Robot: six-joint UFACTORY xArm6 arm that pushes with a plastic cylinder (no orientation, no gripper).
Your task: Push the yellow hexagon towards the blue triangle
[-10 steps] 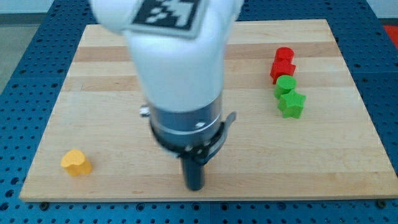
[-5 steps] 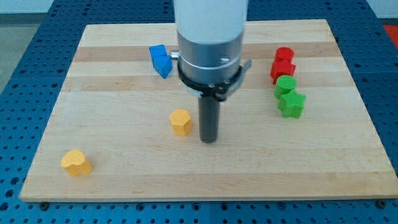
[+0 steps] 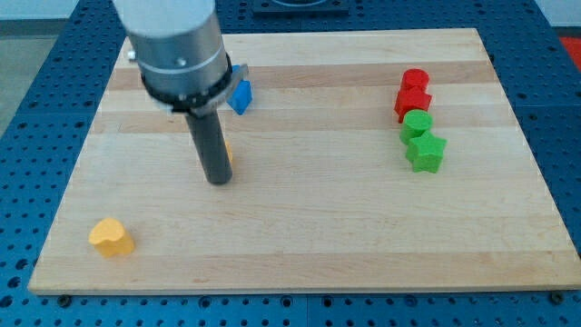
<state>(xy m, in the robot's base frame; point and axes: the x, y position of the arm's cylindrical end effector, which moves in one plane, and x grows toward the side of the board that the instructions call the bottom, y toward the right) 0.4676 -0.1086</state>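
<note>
My tip (image 3: pixel 219 179) rests on the wooden board (image 3: pixel 300 236) left of centre. The yellow hexagon (image 3: pixel 228 156) is almost wholly hidden behind the rod; only a thin sliver shows at the rod's right edge, just above the tip. The blue triangle (image 3: pixel 240 96) lies toward the view's top, partly covered by the arm's grey collar. It sits above and slightly right of the tip.
A yellow heart (image 3: pixel 111 237) lies at the view's bottom left. At the view's right stand a red cylinder (image 3: pixel 415 80), a red block (image 3: pixel 411 103), a green cylinder (image 3: pixel 417 123) and a green star (image 3: pixel 425 152) in a column.
The arm swung from the view's bottom centre up and then to the left. The yellow hexagon shifted left and up a little and is now hidden behind the rod.
</note>
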